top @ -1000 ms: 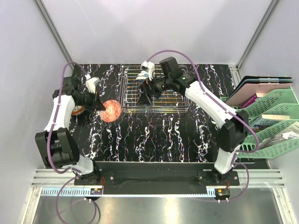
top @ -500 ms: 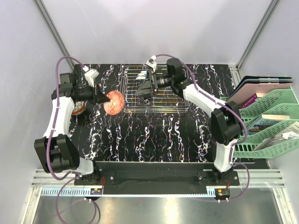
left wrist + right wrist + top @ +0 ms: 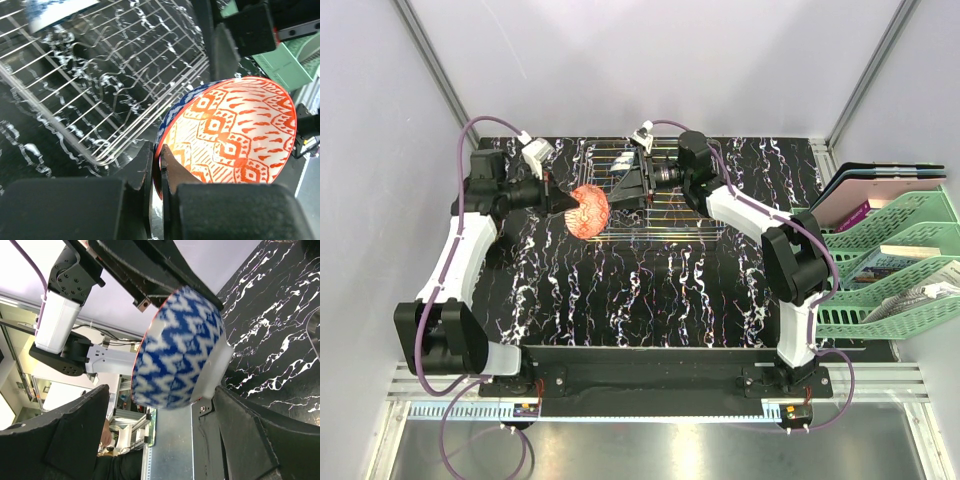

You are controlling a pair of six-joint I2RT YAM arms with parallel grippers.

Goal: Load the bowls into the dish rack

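Bowl (image 3: 588, 211) moved right in left tool (image 3: 564, 204), overlapping dish rack (image 3: 665, 228) left edge

My left fingers (image 3: 142, 175) hide the near rim of the bowl (image 3: 235, 135), and the dish rack (image 3: 155, 114) runs off the top and left edges of my left wrist view.

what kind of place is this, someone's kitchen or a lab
Probably a robot lab cell, not a kitchen: a left arm and right arm bolted to a black marbled table, bare white walls with metal framing, and green office trays. The dish rack and bowl look like props.
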